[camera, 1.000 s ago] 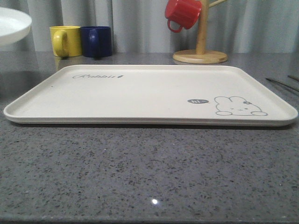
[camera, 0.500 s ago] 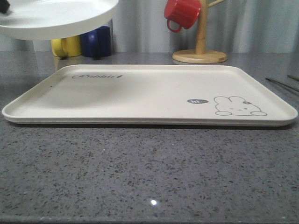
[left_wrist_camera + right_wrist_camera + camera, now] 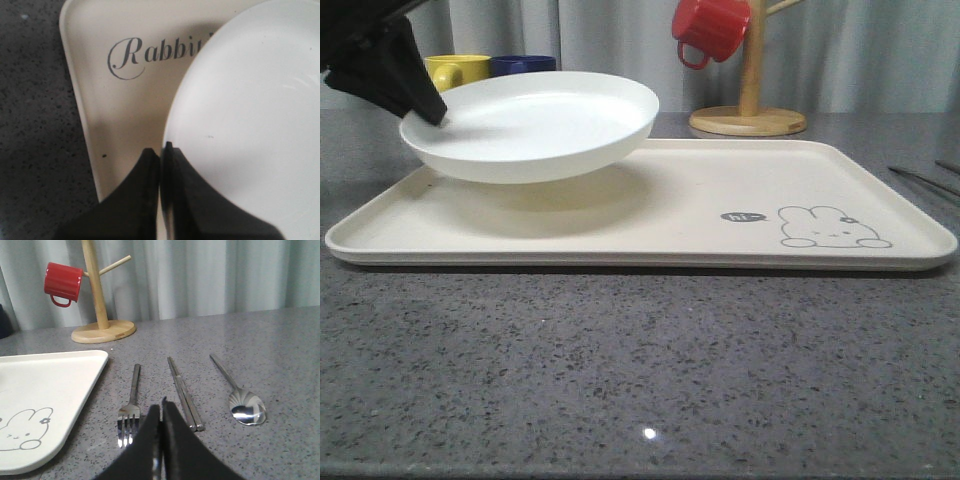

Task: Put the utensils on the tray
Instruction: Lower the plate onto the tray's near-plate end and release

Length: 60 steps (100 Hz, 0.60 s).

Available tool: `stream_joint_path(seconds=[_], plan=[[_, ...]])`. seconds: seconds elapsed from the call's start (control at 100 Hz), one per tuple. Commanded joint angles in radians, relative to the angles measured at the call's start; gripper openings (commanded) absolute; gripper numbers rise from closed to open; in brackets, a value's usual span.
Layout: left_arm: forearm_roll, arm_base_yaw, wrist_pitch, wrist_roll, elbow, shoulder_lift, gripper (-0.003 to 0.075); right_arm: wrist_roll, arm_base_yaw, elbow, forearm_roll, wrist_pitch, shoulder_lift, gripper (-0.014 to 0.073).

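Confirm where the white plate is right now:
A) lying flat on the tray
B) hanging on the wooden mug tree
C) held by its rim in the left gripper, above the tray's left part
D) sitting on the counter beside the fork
C: the left gripper has its fingers closed on the rim of the white plate, which hangs tilted over the tray, casting a shadow below.

The large cream rectangular tray (image 3: 650, 215) serves as landmark. Over its left half hangs the round shallow white plate (image 3: 535, 125), pinched at its rim by the left gripper (image 3: 161, 152), so that side is blocked from above. The tray's right half, around the grey rabbit drawing (image 3: 832, 228), lies bare and open. Behind the tray stand the yellow mug (image 3: 455, 68), the blue mug (image 3: 523, 64) and the wooden mug tree (image 3: 750, 85) carrying a red mug (image 3: 712, 28). In front of the tray the grey speckled countertop (image 3: 640, 370) is unobstructed.
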Motion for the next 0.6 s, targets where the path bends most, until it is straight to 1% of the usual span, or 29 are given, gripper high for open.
stream_joint_path(seconds=[0.0, 0.2, 0.38, 0.43, 0.48, 0.59], plan=[[-0.039, -0.02, -0.038, -0.009, -0.034, -0.016, -0.0018, -0.008, 0.003, -0.017, 0.0, -0.077, -0.022, -0.0068], [-0.026, -0.023, -0.042, -0.009, -0.034, 0.029, -0.0017, -0.008, 0.003, -0.017, 0.0, -0.077, -0.022, -0.0068], [-0.025, -0.023, -0.047, -0.009, -0.034, 0.029, -0.0006, -0.008, 0.003, -0.017, 0.0, -0.077, -0.022, -0.0068], [-0.022, -0.023, -0.048, -0.009, -0.034, 0.029, 0.0022, -0.008, 0.003, -0.017, 0.0, -0.077, -0.022, -0.0068], [-0.022, -0.023, -0.048, -0.009, -0.034, 0.029, 0.0066, -0.008, 0.003, -0.017, 0.0, -0.077, -0.022, -0.0068], [-0.022, -0.023, -0.05, -0.009, -0.034, 0.029, 0.0206, -0.008, 0.003, -0.017, 0.0, -0.077, -0.022, -0.0068]])
